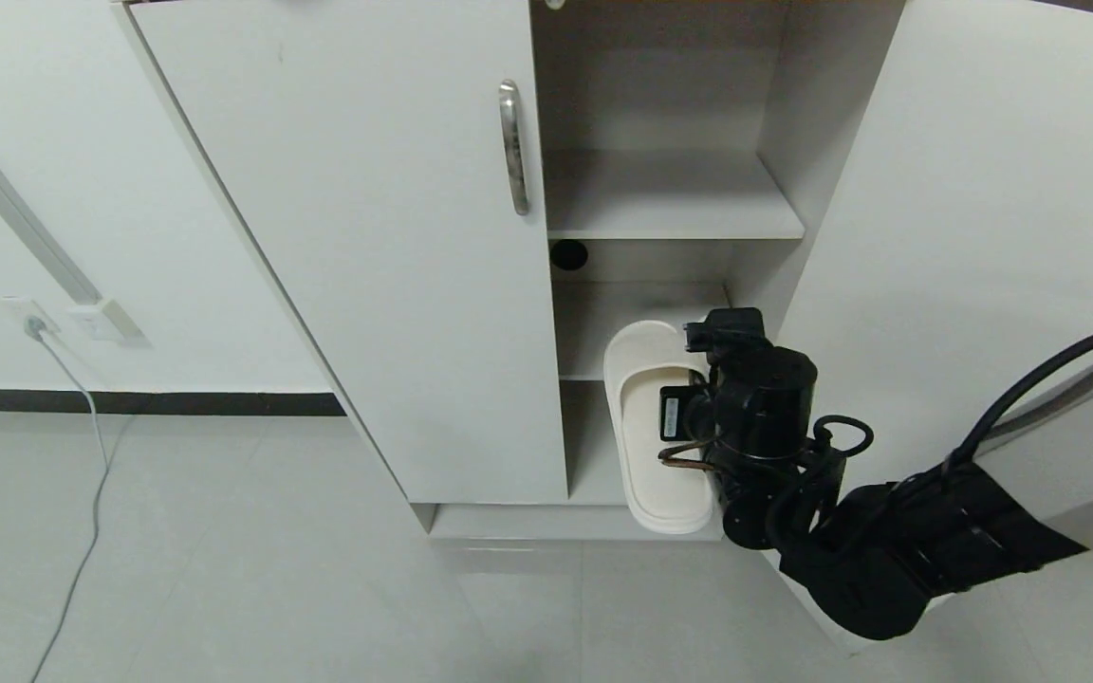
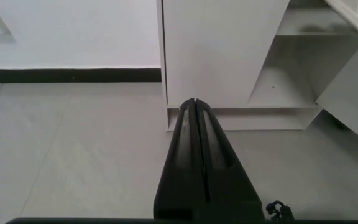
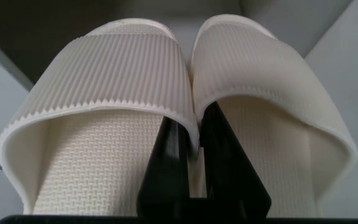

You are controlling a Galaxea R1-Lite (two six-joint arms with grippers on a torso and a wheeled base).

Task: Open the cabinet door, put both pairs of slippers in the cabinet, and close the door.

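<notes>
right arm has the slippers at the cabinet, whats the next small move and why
Probably ease the right tool a little deeper into the cabinet before letting go. It is shut on the pair of slippers, which are at the bottom shelf, but their heels seem to overhang its front edge, so the door might catch them.

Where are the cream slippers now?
Head view, right of centre: the cream slippers hang in the right gripper at the foot of the open cabinet, between its closed left door and open right door.
</notes>
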